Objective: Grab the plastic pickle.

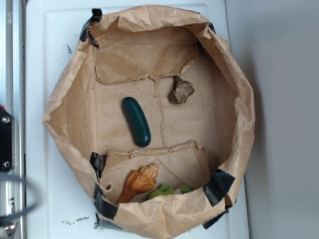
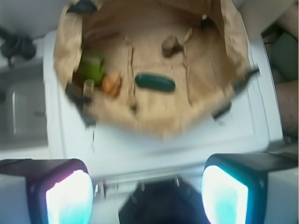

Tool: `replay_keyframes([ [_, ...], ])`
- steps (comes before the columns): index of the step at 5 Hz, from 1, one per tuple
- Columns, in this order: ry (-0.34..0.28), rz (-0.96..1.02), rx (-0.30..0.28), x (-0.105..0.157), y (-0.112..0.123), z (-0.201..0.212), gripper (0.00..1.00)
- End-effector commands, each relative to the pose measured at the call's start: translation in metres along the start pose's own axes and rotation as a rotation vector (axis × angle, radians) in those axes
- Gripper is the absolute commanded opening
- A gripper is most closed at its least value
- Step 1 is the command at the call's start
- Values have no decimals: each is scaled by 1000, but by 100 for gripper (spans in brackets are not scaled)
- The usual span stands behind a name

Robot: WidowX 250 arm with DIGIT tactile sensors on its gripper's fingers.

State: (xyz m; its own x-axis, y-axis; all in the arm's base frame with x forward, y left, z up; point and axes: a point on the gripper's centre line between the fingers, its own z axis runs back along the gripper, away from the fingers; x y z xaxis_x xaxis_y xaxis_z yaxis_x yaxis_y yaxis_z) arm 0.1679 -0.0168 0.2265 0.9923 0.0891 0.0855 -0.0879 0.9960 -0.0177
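In the exterior view: brown paper bag (image 1: pixel 70 114) rolled down into a shallow basin on a white surface (image 1: pixel 37 74), black tape patches at rim. Plastic pickle (image 1: pixel 136 121) flat on bag floor, left of centre, long axis running from upper left to lower right, clear on all sides. Brown rocky lump (image 1: pixel 181 91) up and right of it, well apart. Orange-brown shell toy (image 1: pixel 138 182) below it on a raised paper flap, near the lower rim; lime-green pieces (image 1: pixel 169 190) just beside shell, partly hidden by rim. No gripper visible here, only blurred dark cable at left edge.

In the wrist view: gripper (image 2: pixel 147 193) at bottom of frame, two pads (image 2: pixel 69 198) lit pink and cyan, spread wide with nothing between them. Pickle (image 2: pixel 155 82) ahead and above in frame, roughly in line with gap between pads, slightly right of centre, well apart from them; bag's near rim in between. Long axis here about horizontal, so parallel to the line joining the pads; likely needs a wrist turn to close across the narrow width, plus forward reach over rim. Motion blur throughout.

Wrist view alone gives tool state and pickle bearing; exterior alone gives clean layout, clearance around pickle, and the shell's shape.
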Motion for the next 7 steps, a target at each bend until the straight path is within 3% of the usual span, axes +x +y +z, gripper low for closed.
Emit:
replay_keyframes([
  [1,-59,6,40,80,3,-7,100],
  [2,-117,208,27,92,20,-12,100],
  [3,-167,462,1,85,33,-24,100],
  [4,-144,715,12,75,36,-47,100],
  [6,-144,715,12,75,36,-47,100],
  [7,-170,771,-33,84,42,-81,100],
])
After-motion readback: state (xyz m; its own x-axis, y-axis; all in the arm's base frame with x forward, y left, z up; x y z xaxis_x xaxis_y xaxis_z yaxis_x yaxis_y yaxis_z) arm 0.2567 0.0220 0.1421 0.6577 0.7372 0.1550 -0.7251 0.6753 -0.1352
